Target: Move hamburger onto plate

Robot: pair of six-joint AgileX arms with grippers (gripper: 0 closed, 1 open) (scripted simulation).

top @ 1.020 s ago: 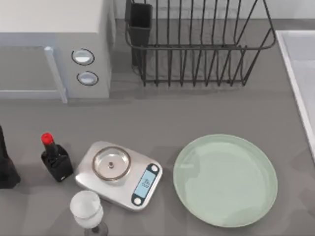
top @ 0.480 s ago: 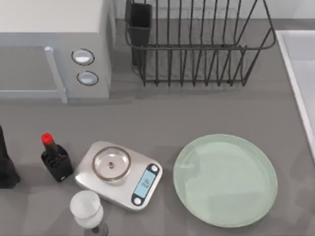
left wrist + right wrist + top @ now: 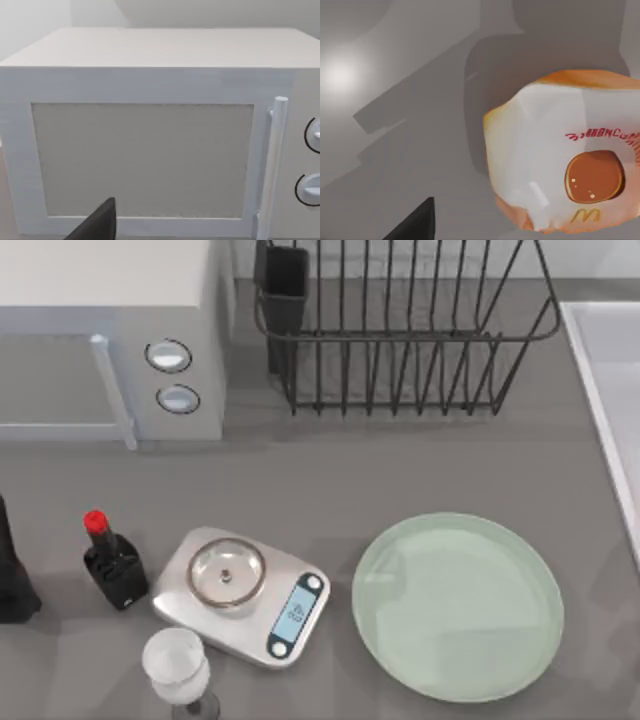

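Right wrist view puts our right claw, grip state unclear, over the wrapped hamburger (image 3: 565, 155) on the counter (image 3: 410, 100); approach underway, next descend, then carry to the plate (image 3: 457, 606) at four o'clock.

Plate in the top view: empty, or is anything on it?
Empty: the plate shows only bare mint-green surface; the hamburger lies on grey table.

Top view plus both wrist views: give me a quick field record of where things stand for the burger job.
plate: bare, top view's right half of the table
hamburger: wrapped, on grey surface, seen from right wrist view
scale: left of plate, apart from it
bottle: red cap, left of scale
glass: at the near edge, beside scale
microwave: door shut, faces left wrist view
task: burger not yet on plate
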